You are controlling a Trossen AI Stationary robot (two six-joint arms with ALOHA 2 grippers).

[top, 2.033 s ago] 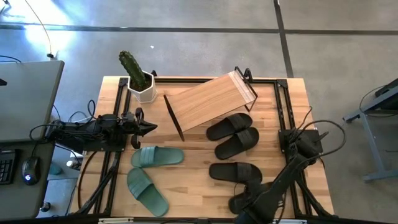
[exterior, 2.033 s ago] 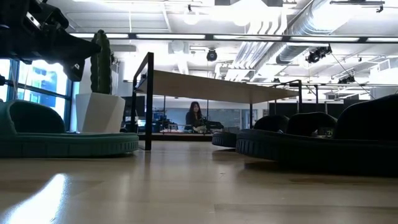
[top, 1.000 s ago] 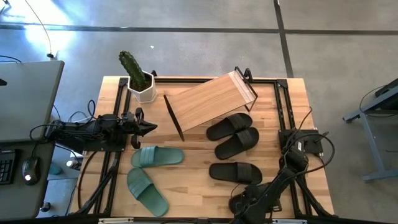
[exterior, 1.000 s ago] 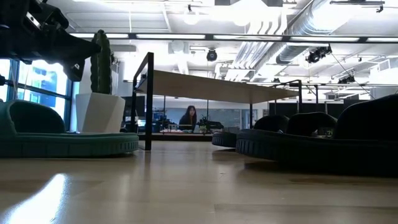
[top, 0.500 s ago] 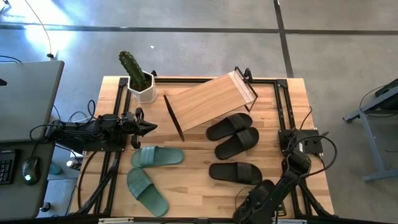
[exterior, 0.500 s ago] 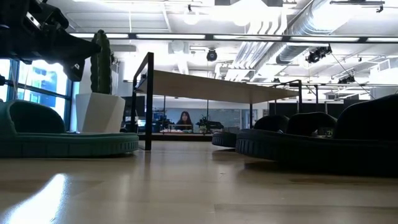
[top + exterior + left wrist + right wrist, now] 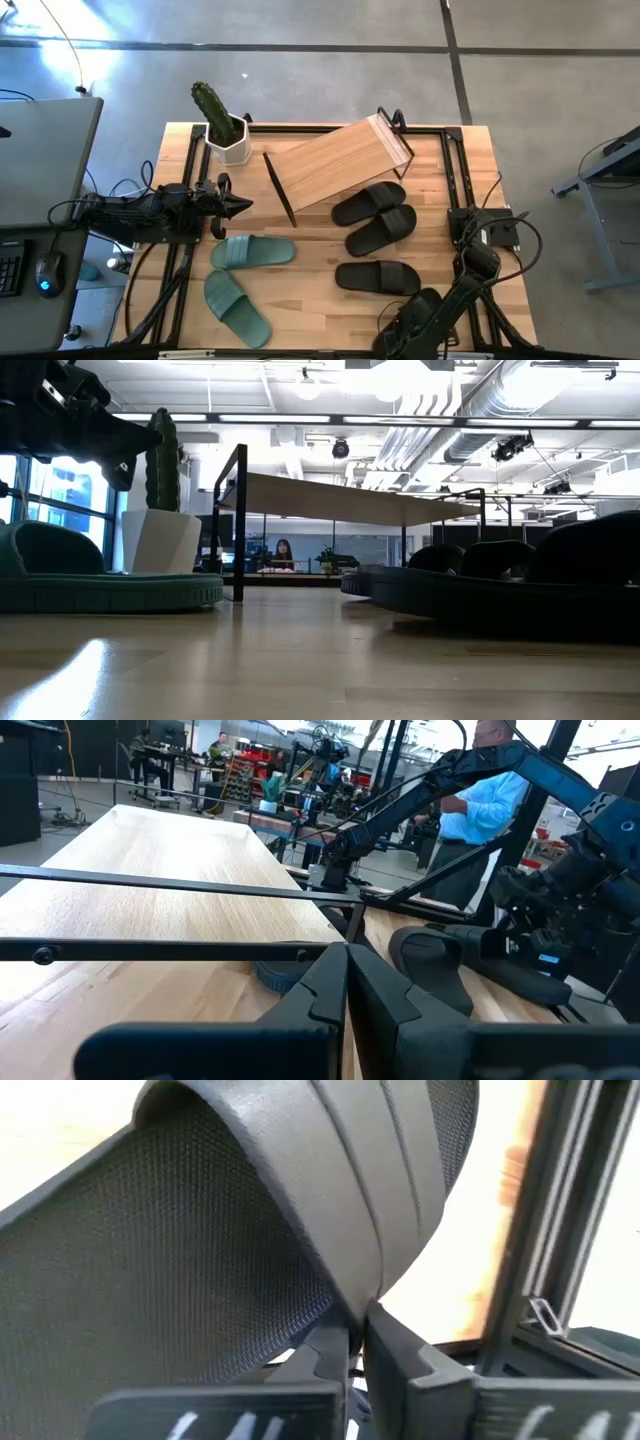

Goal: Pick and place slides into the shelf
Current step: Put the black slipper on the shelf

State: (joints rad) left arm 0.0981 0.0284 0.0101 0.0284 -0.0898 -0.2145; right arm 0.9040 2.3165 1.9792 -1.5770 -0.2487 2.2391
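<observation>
Now | right gripper (image 7: 355, 1342): newly clamped on black slide (image 7: 300, 1210) | left gripper (image 7: 243, 206): closed, unmoved

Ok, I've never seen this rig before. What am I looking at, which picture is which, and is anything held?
Two robot arms work at a wooden table. One picture looks straight down, one looks level across the tabletop, and one comes from each arm's wrist. On the table are a wooden shelf, a potted cactus, two green slides and three free black slides. In the right wrist picture, the right arm's fingers are shut on the strap edge of a fourth black slide, near the table's front edge. The left arm's fingers are shut and empty, at the table's left side.
</observation>
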